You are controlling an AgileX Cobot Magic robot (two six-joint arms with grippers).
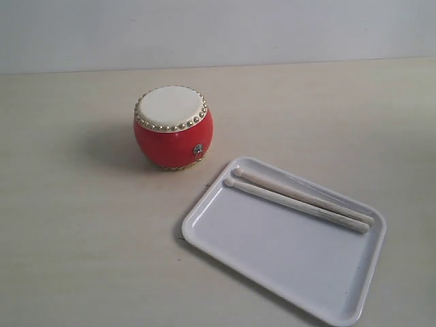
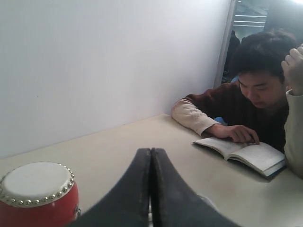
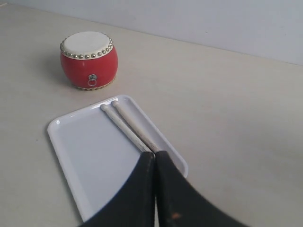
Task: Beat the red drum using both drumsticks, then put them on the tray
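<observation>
The red drum (image 1: 173,127) stands upright on the table, cream head up, left of the white tray (image 1: 259,255). Two pale wooden drumsticks (image 1: 300,199) lie side by side in the tray along its far edge, rounded tips toward the drum. The right wrist view shows the drum (image 3: 89,59), the tray (image 3: 80,151) and the drumsticks (image 3: 128,126), with my right gripper (image 3: 155,153) shut and empty above the sticks' thick ends. My left gripper (image 2: 151,150) is shut on nothing, with the drum (image 2: 38,196) low beside it. Neither gripper appears in the exterior view.
A person (image 2: 255,94) sits at the right end of the table reading an open book (image 2: 246,153). A plain white wall rises behind the table.
</observation>
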